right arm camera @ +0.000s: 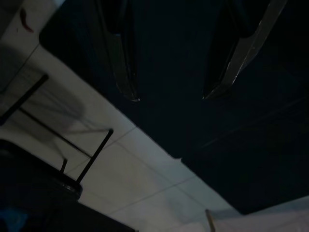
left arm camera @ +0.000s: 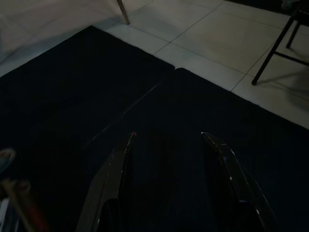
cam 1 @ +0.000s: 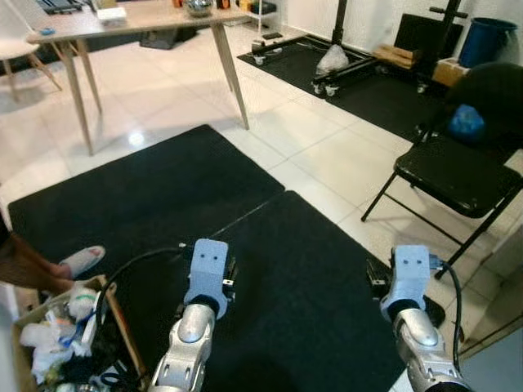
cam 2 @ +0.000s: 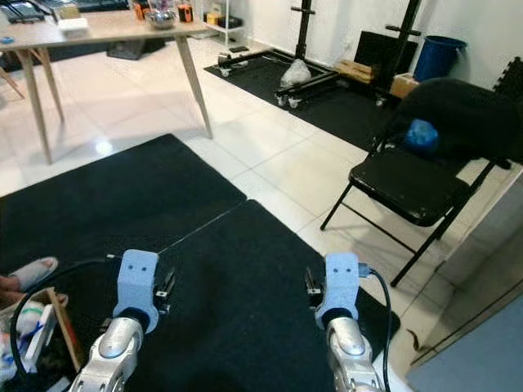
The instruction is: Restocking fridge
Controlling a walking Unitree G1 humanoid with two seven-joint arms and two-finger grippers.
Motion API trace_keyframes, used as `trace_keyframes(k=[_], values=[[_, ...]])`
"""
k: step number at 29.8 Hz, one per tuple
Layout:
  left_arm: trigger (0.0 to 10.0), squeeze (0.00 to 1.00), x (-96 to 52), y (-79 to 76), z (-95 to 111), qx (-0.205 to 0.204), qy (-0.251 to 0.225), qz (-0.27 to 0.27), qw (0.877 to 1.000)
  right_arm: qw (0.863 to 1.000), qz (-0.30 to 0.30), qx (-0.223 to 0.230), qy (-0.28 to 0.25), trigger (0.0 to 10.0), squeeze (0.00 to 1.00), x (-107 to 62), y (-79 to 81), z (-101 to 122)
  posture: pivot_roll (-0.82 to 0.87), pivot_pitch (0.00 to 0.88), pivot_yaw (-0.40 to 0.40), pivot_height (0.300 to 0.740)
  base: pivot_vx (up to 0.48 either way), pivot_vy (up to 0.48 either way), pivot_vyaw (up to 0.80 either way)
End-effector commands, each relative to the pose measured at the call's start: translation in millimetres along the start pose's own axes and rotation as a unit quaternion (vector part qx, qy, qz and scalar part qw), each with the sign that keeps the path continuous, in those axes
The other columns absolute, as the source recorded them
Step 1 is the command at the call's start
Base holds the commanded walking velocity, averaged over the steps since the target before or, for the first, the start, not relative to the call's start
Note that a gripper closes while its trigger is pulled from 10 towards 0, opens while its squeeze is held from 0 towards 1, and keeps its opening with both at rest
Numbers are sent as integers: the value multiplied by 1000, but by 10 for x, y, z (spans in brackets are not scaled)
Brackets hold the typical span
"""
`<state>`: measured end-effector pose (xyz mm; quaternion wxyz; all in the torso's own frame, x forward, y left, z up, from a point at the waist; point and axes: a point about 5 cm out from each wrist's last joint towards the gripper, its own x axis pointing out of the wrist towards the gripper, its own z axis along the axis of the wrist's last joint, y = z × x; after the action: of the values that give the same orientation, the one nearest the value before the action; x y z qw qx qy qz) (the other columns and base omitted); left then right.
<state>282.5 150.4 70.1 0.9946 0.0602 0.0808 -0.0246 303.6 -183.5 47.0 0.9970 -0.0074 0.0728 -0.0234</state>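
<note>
Hovering over the black floor mat (cam 1: 270, 269), left gripper (left arm camera: 166, 137) and right gripper (right arm camera: 170, 99) hang released and empty, with the box of groceries (cam 1: 49, 343) beside the left arm, risking a snagged cable (cam 1: 135, 263).

Cardboard box (cam 1: 33, 322): running off the picture's corner, contents too jumbled to identify.
Person's foot (cam 1: 82, 260): leg getting cropped at the edge.
Folding chair (cam 1: 458, 180): blue item on it staying unidentifiable.

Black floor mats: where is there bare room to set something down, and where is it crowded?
The black mats lie bare from the wooden table legs down to both open claws, left claw and right claw. Bare tile runs between mats and folding chair. The cardboard box is crowded.
</note>
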Motion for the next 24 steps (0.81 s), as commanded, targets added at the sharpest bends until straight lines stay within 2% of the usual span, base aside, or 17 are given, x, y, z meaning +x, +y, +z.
trace_keyframes(k=[1, 24], values=[[10000, 0, -22, -1, -52, 4, 10, -1, 1000, 1000, -7, 2, 4, 10000, 0, -2, -31, -10, -117, 96, 30, 740, 480, 0, 0], [10000, 0, -26, -1, -57, 5, 10, 1, 1000, 1000, -2, -2, 4, 10000, 0, 0, -13, -9, -113, 97, 28, 740, 480, 0, 0]])
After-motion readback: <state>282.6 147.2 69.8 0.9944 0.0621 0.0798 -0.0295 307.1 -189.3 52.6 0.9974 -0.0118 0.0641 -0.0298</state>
